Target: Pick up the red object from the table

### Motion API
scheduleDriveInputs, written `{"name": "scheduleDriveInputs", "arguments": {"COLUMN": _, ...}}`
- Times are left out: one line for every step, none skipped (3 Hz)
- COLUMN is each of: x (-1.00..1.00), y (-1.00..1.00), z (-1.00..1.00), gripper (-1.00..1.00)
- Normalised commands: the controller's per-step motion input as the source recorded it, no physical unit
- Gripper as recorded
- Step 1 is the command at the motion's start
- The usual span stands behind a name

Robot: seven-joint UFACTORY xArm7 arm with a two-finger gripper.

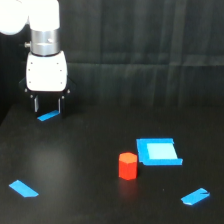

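Note:
The red object [128, 165] is a small orange-red hexagonal block standing upright on the black table [85, 165], just to the exterior view's left of a blue square piece [158, 151]. My gripper [48, 106] hangs from the white arm at the far left, well away from the red block. Its two dark fingers point down and stand apart, open, with nothing held. A small blue flat piece [48, 117] lies on the table right below the fingertips.
A blue flat strip [23, 188] lies at the front left. Another blue flat piece [195, 196] lies at the front right. A dark curtain forms the backdrop behind the table.

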Motion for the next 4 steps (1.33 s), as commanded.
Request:
{"name": "scheduleDriveInputs", "arguments": {"x": 0.12, "y": -0.04, "z": -0.09, "gripper": 1.0}}
{"name": "scheduleDriveInputs", "arguments": {"x": 0.6, "y": -0.48, "z": -0.24, "gripper": 1.0}}
{"name": "scheduleDriveInputs", "arguments": {"x": 0.87, "y": -0.63, "z": -0.12, "gripper": 1.0}}
{"name": "scheduleDriveInputs", "arguments": {"x": 0.96, "y": -0.73, "z": -0.18, "gripper": 1.0}}
